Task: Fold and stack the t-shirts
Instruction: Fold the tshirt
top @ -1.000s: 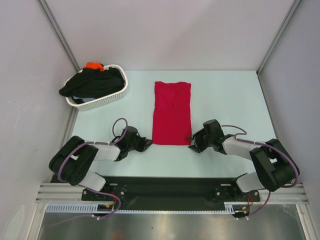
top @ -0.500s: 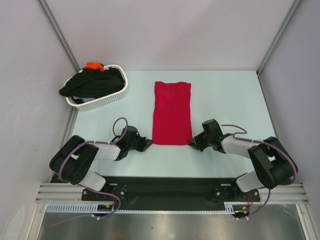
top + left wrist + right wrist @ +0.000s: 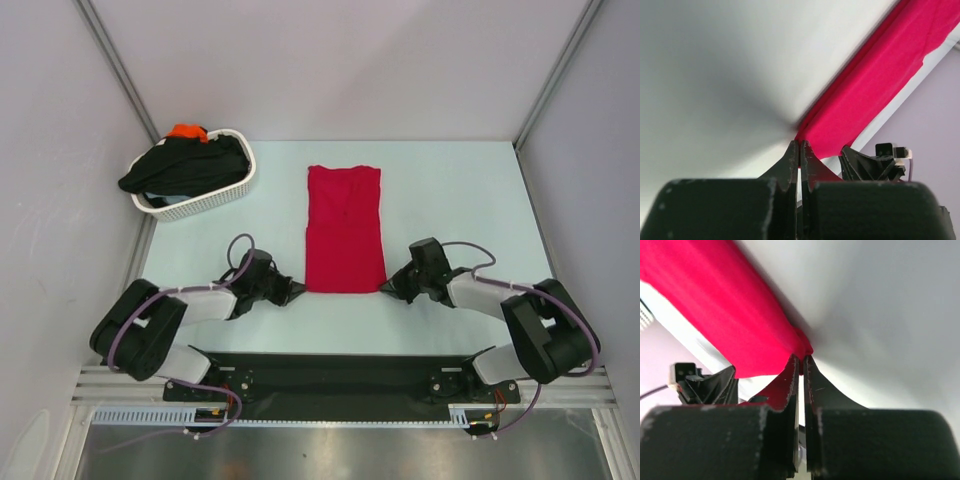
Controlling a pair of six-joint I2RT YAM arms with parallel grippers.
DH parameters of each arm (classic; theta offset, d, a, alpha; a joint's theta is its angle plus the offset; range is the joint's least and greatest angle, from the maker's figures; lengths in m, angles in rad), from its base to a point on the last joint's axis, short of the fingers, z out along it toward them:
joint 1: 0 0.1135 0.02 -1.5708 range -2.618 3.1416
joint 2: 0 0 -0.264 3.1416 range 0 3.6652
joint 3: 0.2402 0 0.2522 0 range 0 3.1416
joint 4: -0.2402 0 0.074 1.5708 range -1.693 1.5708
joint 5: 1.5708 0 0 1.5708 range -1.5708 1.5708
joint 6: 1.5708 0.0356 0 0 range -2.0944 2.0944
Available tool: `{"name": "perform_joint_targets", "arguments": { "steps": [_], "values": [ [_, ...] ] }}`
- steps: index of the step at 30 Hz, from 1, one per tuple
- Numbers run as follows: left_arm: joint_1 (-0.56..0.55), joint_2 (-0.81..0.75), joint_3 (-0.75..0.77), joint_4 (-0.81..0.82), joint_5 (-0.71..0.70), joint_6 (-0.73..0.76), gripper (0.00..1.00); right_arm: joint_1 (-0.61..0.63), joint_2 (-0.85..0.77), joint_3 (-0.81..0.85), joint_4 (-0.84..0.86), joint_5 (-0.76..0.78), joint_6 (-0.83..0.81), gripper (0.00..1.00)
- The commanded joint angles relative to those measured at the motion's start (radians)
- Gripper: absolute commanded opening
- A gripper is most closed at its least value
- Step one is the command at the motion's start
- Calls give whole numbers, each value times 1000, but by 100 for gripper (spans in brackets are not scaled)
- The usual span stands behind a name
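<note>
**Simultaneously pinched: both near corners of red shirt**

Red shirt (image 3: 345, 228) lay flat mid-table (image 3: 450, 190), folded to a long narrow rectangle, its short edge toward the arms. Left gripper (image 3: 296, 290) sat low at the near left corner with its jaws closed on the cloth edge. How much fabric lay between the pads was hard to judge from the left wrist view. Right gripper (image 3: 386, 288) sat low at the near right corner, jaws closed, with the cloth bunched into a small pucker at the tips. Both arms reached inward, mirrored. Basket (image 3: 240, 182) stood at the far left, well apart, holding a black shirt (image 3: 185, 165) that spilled over the rim and an orange shirt (image 3: 187, 131) at its far end.
</note>
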Motion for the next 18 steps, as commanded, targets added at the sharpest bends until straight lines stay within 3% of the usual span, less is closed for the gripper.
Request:
{"name": "perform_joint_targets", "arguments": {
  "steps": [1,3,10,18],
  "values": [
    [0,-110,-37,-134,15,97,0,21,-83,-21,-68,0,-84,0],
    [-3,-159,-47,-214,-16,123,0,32,-123,-44,-62,-11,-79,0],
    [-35,-340,-182,-256,-12,131,0,100,-289,-173,-91,7,-7,0],
    [-124,-626,-181,-542,-57,122,0,334,-522,-242,-225,121,145,0]
  ]
}}
